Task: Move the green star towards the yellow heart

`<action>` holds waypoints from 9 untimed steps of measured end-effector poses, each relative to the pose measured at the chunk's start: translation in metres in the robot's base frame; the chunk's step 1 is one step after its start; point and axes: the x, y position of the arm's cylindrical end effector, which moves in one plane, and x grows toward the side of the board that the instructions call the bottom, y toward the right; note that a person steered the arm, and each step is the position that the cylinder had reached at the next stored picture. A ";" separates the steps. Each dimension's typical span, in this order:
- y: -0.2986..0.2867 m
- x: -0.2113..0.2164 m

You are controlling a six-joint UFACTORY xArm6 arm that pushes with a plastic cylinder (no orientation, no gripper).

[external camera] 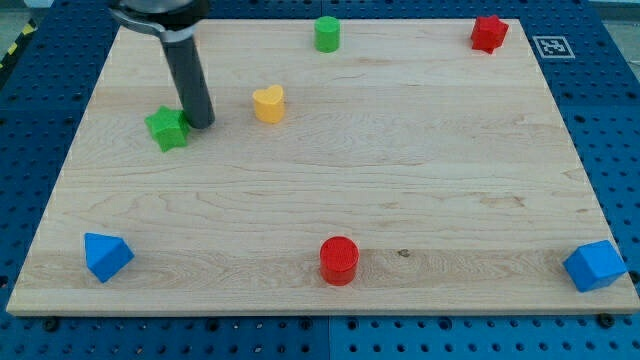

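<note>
The green star [167, 128] lies on the wooden board at the view's upper left. The yellow heart [268, 103] sits to its right and slightly higher, about a hundred pixels away. My tip [201, 124] stands on the board just to the right of the green star, touching or nearly touching its right edge, between the star and the heart. The dark rod rises from there to the view's top left.
A green cylinder [327, 33] and a red star [489, 33] sit along the top edge. A blue block [106, 256], a red cylinder [339, 260] and another blue block [595, 265] sit along the bottom. The wooden board [420, 170] rests on a blue pegboard.
</note>
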 end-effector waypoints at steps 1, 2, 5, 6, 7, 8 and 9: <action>-0.003 -0.019; -0.037 -0.020; -0.127 0.014; -0.127 0.014; -0.094 0.015; -0.037 0.015; -0.019 0.020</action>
